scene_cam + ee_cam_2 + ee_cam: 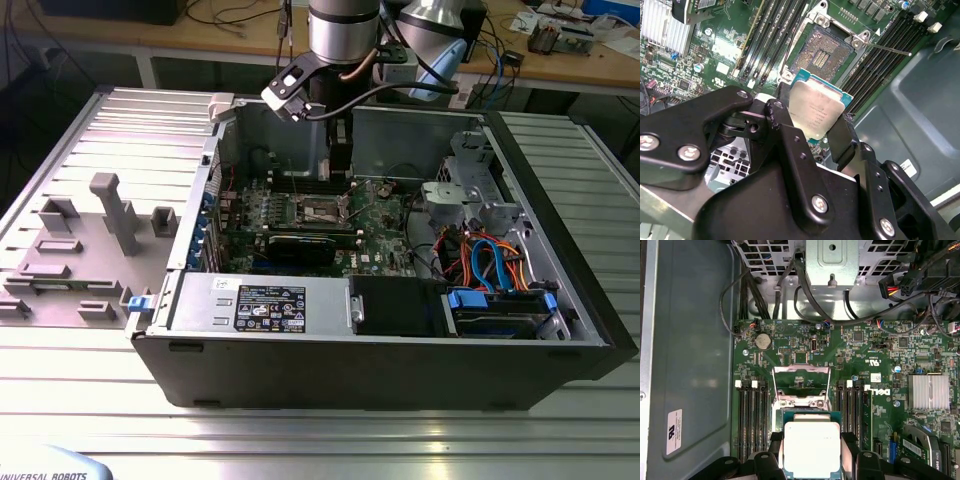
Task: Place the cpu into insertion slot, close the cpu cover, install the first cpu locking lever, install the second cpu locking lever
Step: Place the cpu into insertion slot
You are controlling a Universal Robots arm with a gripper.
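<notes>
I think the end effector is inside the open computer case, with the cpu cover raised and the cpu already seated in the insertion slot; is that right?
Not quite: the cpu is not seated. The end effector grips it clear of the insertion slot, which lies empty in the second wrist view. The cpu cover is raised, as you say.

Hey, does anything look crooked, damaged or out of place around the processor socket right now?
Nothing stands out. The cpu sits squarely between the jaws of the gripper, the cpu cover stands flipped open, and the insertion slot is bare, with no visible damage.
</notes>
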